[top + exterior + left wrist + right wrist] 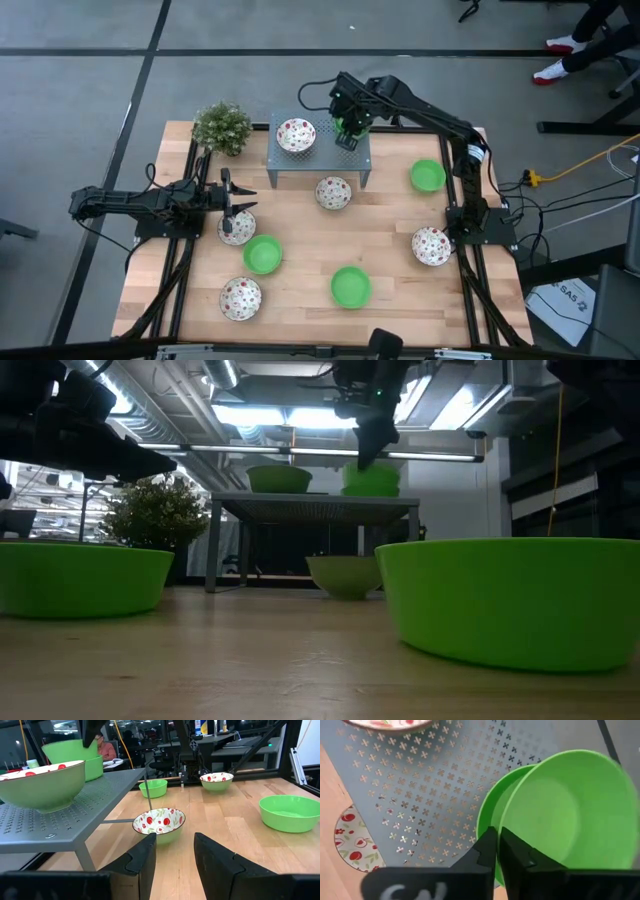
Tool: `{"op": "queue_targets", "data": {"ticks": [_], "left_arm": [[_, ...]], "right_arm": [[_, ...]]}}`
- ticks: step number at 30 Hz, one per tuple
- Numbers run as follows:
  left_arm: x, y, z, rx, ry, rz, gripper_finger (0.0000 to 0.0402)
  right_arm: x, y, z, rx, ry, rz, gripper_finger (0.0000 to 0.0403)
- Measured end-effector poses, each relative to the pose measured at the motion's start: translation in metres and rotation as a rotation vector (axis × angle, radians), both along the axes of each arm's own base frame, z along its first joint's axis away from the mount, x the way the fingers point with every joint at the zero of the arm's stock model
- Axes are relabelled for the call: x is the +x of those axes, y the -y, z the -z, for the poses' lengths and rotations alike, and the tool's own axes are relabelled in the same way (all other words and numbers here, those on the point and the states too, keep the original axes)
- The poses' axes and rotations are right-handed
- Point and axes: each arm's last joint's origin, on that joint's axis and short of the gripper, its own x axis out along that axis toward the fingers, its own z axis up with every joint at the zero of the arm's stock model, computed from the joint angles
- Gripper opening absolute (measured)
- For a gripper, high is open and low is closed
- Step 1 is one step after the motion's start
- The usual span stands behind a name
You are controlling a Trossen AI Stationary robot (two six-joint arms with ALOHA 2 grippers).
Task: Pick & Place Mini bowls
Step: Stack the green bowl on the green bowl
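Pinching the rim of a green mini bowl [560,810], the right gripper [496,847] is seen just above centre in the high view, over the right part of the grey perforated stand [290,160]. Its fingers are nearly shut, with only the thin bowl wall between them. In the right wrist view the held bowl is tilted and sits partly over a second green bowl [492,817] already resting on the stand — so the coming move appears to turn on how these two rims line up for nesting.

A round bowl offers no long axis; what matters is the rim. A patterned bowl [296,134] occupies the stand's left part, clear of the pair. The stand's right edge is close to the stack, so little room is left on that side.

The left gripper [232,208] is held at mid-left over another patterned bowl [237,229], its fingers parted and nothing gripped. Other bowls are scattered well apart across the wooden table [390,240].
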Motion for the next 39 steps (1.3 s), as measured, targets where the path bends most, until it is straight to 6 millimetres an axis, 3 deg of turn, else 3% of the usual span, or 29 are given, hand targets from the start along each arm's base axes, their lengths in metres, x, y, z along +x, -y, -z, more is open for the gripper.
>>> {"op": "queue_targets", "data": {"ticks": [9,21,27,39], "left_arm": [[0.0,0.0,0.0,0.0,-0.001,0.0,0.0128],[0.0,0.0,0.0,0.0,-0.001,0.0,0.0128],[0.0,0.0,0.0,0.0,0.0,0.0,0.0128],[0.0,0.0,0.0,0.0,-0.001,0.0,0.0127]], "right_arm": [[0.005,0.004,0.01,0.016,-0.029,0.005,0.001],[0.004,0.003,0.011,0.041,-0.033,0.047,0.0114],[0.003,0.002,0.012,0.064,-0.041,0.039,0.0144],[-0.003,-0.023,-0.024,0.138,0.054,0.055,0.0134]]}}
